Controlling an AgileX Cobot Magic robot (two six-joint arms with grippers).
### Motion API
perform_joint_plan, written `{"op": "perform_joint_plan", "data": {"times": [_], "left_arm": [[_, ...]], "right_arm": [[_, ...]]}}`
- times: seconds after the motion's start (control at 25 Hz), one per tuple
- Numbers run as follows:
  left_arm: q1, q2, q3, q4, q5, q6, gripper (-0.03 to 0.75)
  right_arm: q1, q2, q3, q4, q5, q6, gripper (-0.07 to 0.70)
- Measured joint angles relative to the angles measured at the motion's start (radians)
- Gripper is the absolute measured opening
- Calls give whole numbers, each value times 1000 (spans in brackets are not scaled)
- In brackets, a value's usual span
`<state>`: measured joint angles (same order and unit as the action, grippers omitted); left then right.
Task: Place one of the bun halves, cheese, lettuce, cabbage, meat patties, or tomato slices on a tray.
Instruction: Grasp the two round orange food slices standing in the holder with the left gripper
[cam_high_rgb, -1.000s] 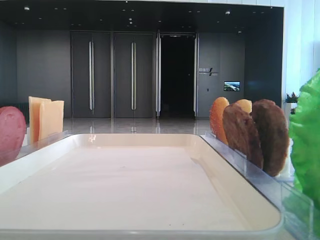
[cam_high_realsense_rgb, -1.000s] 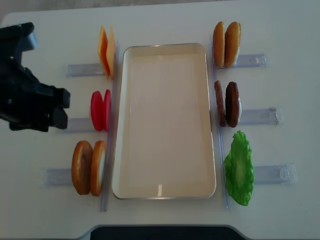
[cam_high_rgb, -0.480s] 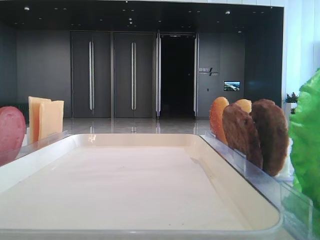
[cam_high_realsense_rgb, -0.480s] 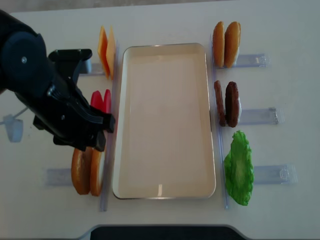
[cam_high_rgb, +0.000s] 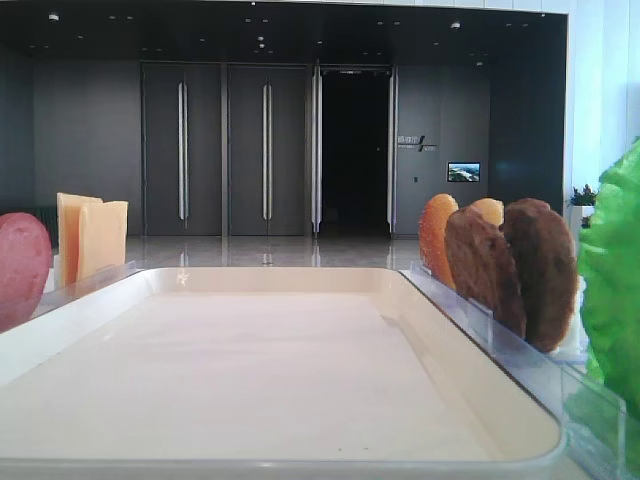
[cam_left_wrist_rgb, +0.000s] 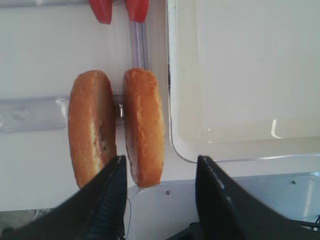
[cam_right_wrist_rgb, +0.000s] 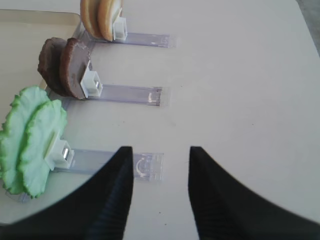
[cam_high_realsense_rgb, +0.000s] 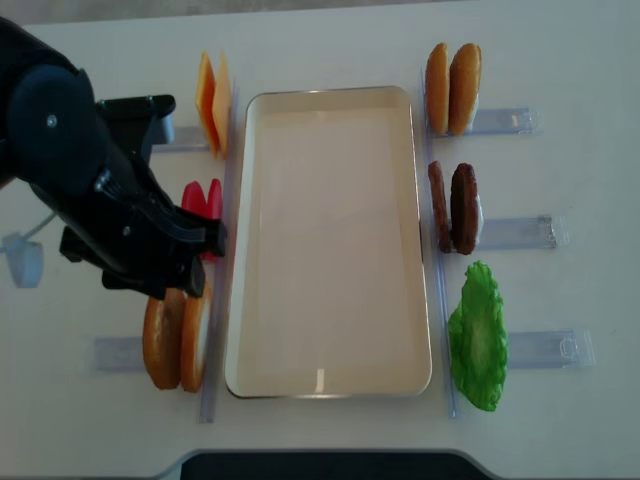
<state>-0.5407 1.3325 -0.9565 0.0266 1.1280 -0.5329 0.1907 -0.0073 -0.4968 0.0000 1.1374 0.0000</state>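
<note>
Left fingers (cam_left_wrist_rgb: 159, 200) spread apart above two upright bun halves (cam_left_wrist_rgb: 142, 125) left of bare tray (cam_left_wrist_rgb: 240, 135), right fingers (cam_right_wrist_rgb: 160, 195) spread over tabletop (cam_right_wrist_rgb: 240, 75) beside lettuce (cam_right_wrist_rgb: 30, 135), holding nothing

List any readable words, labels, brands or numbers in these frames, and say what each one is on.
No text can be read.
Wall sign by the dark doorway: too small and blurred to read.
Small lit screen on that wall: shows only a picture, no legible words.
Food pieces, tray and clear racks: no printing seen.
</note>
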Motion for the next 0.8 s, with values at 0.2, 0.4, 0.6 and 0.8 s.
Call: {"op": "perform_joint_plan", "data": {"times": [0.2,0.4,0.6,0.8], "left_arm": [[0,30,14,0,-1,-1,369],[0,52,32,-10,-20,-1,446],[0,80,33,-17,-44,-1,456],[-31,129,33,-17,-50,-1,456]], "right_arm": [[0,0,0,0,0,0,288],[0,0,0,0,0,0,288],[0,0,0,0,0,0,288],[0,0,0,0,0,0,288]]}}
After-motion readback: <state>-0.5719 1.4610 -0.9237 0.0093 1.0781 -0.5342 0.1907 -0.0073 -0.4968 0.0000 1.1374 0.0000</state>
